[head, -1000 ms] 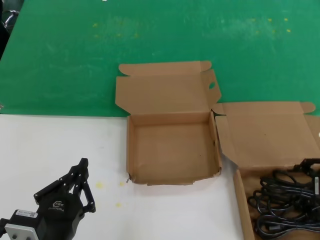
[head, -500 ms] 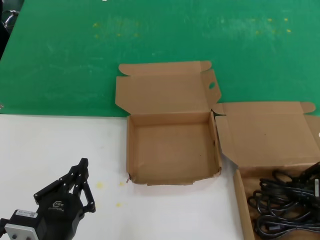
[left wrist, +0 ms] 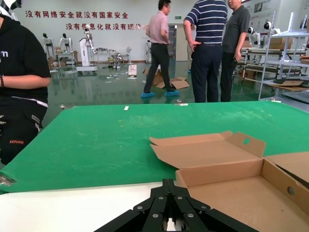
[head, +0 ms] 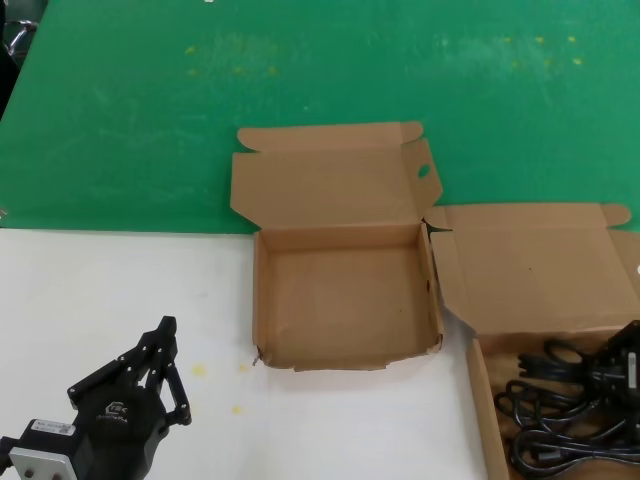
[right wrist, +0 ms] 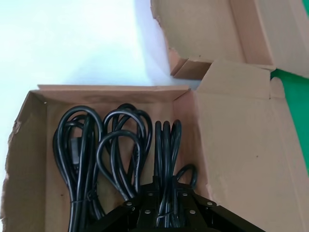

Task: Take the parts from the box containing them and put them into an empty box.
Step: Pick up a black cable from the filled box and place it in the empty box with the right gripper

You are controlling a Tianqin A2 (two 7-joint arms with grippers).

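Two open cardboard boxes sit mid-frame in the head view: the empty box [head: 345, 305] at centre, the box containing cords [head: 545, 280] at lower right, touching it. Black power cords [right wrist: 120, 154] lie coiled inside. Right gripper [right wrist: 163, 205], at the right edge, clamps one cord bundle. Left gripper [head: 160, 350], lower left, fingers closed, idle.

Bright, even overhead light. The white table [head: 90, 300] glares nearly featureless, most of all in the right wrist view. Soft shadows lie inside the empty box [head: 345, 305]. The green mat [head: 200, 100] shows pale sheen patches. Background people [left wrist: 207, 48] look slightly soft.
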